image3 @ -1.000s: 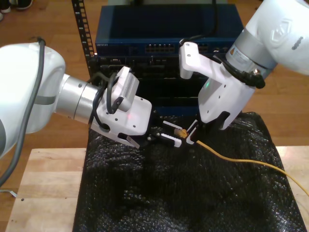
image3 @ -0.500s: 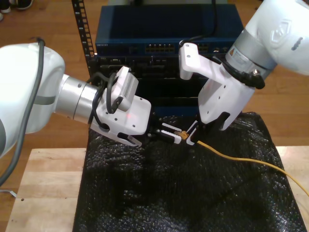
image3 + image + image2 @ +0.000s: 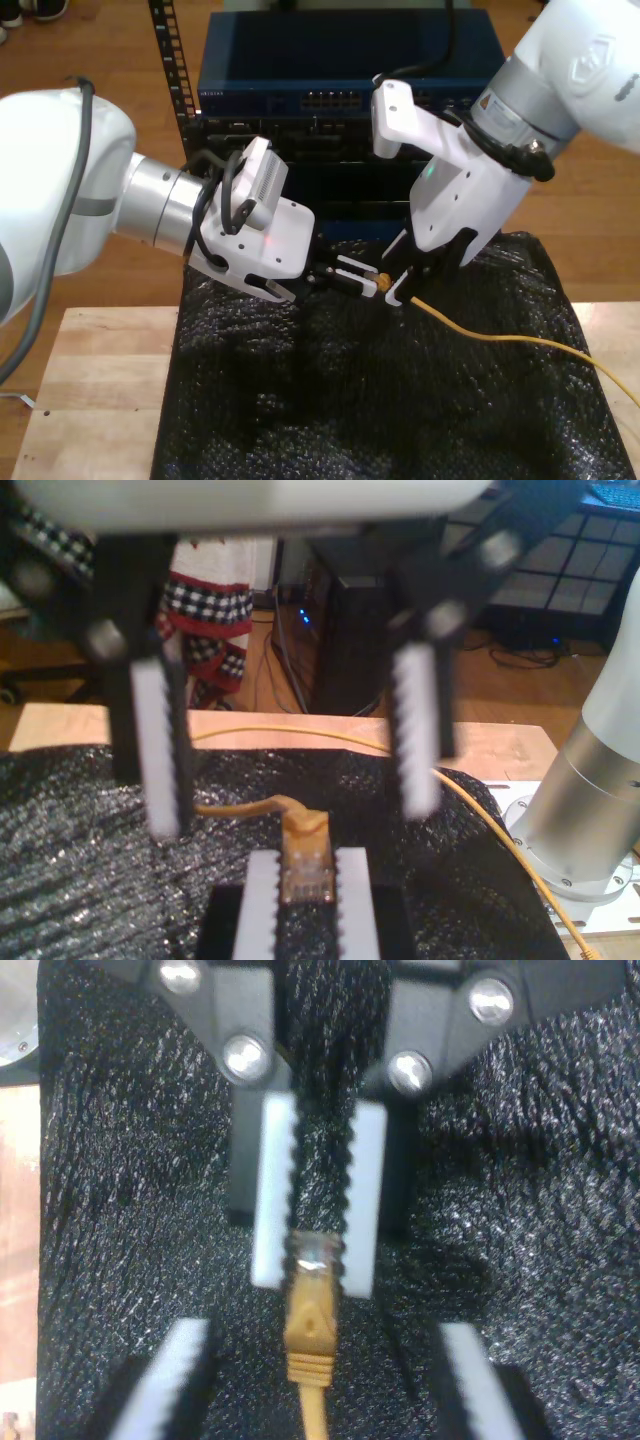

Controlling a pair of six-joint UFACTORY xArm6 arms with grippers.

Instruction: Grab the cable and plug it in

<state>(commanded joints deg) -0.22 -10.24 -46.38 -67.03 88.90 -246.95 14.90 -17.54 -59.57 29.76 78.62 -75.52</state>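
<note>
The yellow-orange cable (image 3: 480, 335) runs across the black mat from the exterior view's right. Its clear plug (image 3: 305, 880) is pinched between the white toothed fingers of my first gripper (image 3: 305, 858), which is shut on it. That is the arm on the exterior view's left (image 3: 368, 282). In the second wrist view the plug's orange boot (image 3: 310, 1335) trails out of those shut fingers (image 3: 272, 1210). My second gripper (image 3: 322, 1328) is open, with one finger on each side of the cable and touching neither. It hangs just above the plug (image 3: 400, 285).
A black bubble-wrap mat (image 3: 380, 400) covers the wooden table (image 3: 90, 380). Behind it stands a rack with a blue network switch (image 3: 340, 100) and its row of ports. The second arm's base (image 3: 590, 800) stands beyond the mat.
My first gripper's fingers closed onto the plug. My second gripper let go of the cable, opened and lifted slightly.
</note>
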